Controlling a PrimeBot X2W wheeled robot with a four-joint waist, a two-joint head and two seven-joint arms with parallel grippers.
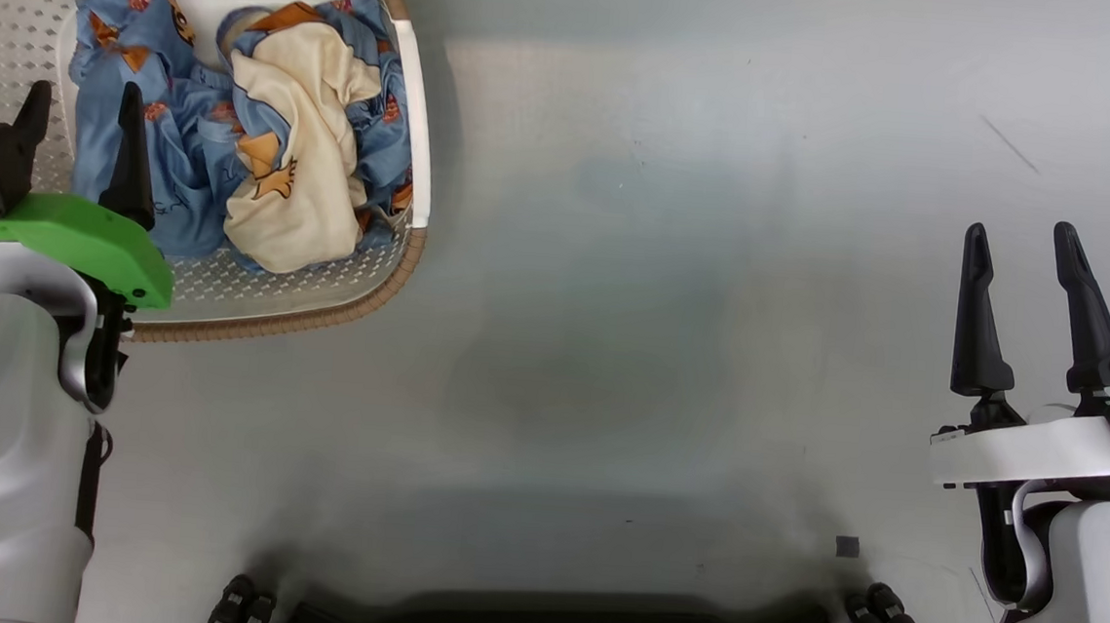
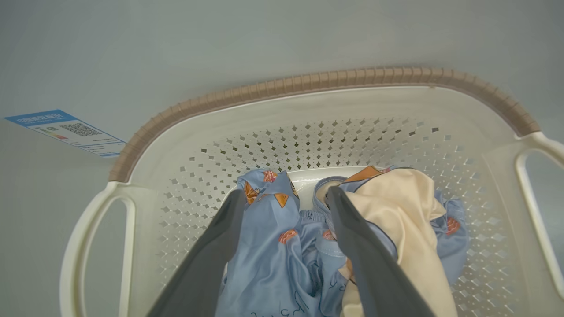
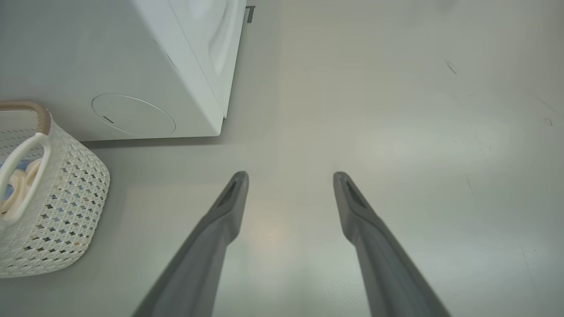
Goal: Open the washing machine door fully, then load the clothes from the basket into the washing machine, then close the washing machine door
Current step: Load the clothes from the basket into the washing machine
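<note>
Evidently we poised our left gripper (image 2: 286,193), fingers apart, over the clothes (image 2: 273,255) in the basket (image 2: 308,83) to grab them; our right gripper (image 3: 289,175) hung spread.

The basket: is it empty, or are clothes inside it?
Not empty: blue and cream clothes lie crumpled inside the basket.

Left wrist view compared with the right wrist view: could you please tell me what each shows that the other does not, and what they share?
Left wrist view: the open left gripper over the blue and cream clothes inside the basket, plus a blue label. Right wrist view: the open right gripper over the floor, and a corner of the washing machine. Shared: the basket with its white handle.
</note>
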